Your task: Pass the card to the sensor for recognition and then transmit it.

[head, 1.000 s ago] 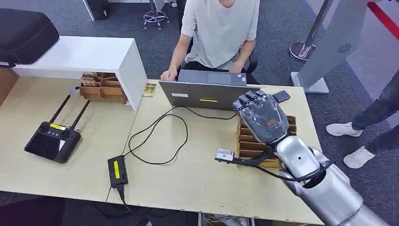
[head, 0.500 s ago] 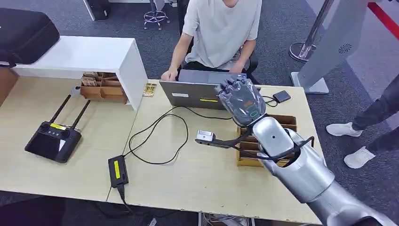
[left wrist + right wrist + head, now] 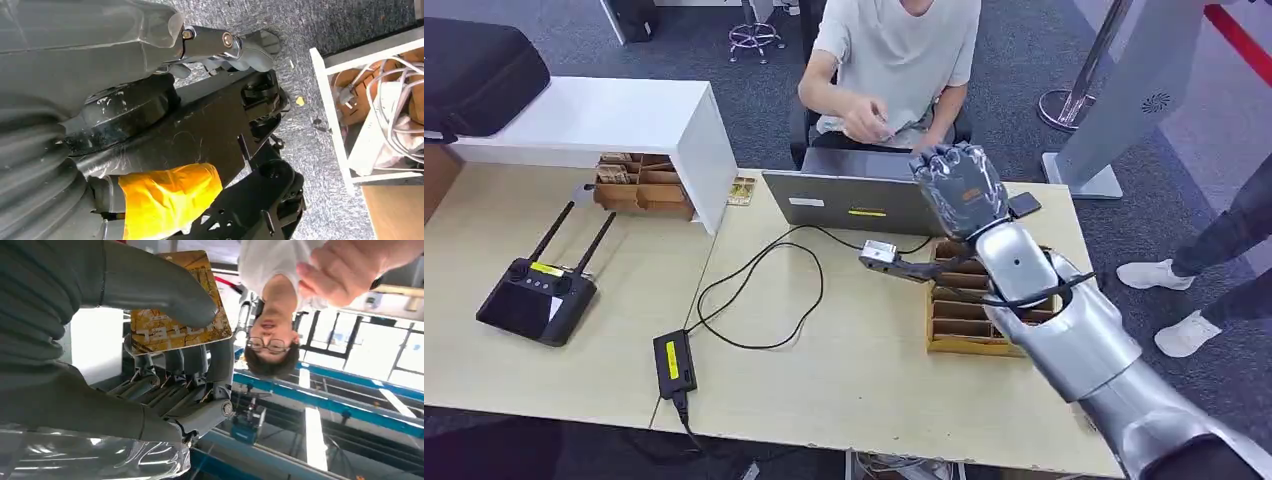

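- The right hand (image 3: 961,187) is raised above the far edge of the bench (image 3: 844,370), back of the hand toward the head camera, just over the open laptop (image 3: 854,200).
- From the right wrist view, the card (image 3: 175,305) is plainly in that hand: the thick thumb presses its yellow-brown printed face against the darker fingers (image 3: 195,365) behind it, which are curled in close. A firm pinch, nothing loose about it.
- The card stands out past the fingertips, its free end pointing away from the wrist and toward the seated person (image 3: 894,60) across the bench.
- That person's hand (image 3: 864,120) is lifted off the laptop and sits just beyond the robot's fingers; in the wrist view it hangs close to the card's line (image 3: 350,265), near but apart, no contact.
- So here's the relation that matters: card leading, receiver straight ahead of it. A short reach along the card's own long axis looks like all the hand-over needs.
- The wooden card tray (image 3: 969,310) lies on the bench beneath the forearm, and the small black pad (image 3: 1023,204) rests beside the laptop, just right of the hand. Whether that pad is the sensor, I can't tell.
- The left hand (image 3: 165,200) hangs low by the robot's body above the carpet; its fingers can't be made out, so whether they are apart or closed is not something I can call.
- My read: the passing stage, right arm the only one placed for it.
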### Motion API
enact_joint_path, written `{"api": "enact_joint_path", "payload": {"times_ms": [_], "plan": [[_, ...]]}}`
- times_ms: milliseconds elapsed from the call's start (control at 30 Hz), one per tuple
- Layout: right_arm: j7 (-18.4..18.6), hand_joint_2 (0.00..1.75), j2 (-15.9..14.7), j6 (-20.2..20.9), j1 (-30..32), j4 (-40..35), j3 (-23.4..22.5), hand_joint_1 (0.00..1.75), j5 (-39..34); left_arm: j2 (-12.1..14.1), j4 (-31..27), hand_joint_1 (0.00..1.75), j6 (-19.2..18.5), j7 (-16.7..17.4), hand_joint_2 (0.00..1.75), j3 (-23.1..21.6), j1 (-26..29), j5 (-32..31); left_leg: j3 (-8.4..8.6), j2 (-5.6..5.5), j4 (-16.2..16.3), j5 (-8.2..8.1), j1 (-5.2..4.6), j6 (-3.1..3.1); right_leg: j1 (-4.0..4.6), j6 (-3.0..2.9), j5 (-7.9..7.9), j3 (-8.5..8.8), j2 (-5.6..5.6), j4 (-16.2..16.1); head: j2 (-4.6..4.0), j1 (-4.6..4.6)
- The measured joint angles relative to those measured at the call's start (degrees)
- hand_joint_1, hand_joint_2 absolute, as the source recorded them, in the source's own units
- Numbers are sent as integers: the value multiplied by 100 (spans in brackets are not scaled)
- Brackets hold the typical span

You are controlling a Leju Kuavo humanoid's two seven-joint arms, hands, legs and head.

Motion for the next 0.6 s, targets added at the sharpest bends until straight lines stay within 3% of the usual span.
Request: {"api": "enact_joint_path", "payload": {"times_ms": [367,600], "plan": [[74,175,-170,-295,-285,599,-599,134,4,0,0,0,-9,-17,175,-42,1,-7,-1,1,1,0,-1,0,0,2,4,-1,2,-1,0,0],[57,175,-184,-253,-283,627,-671,134,-4,0,0,0,2,-109,175,-46,7,-11,0,1,1,1,0,-1,0,2,4,-4,3,0,0,0]]}}
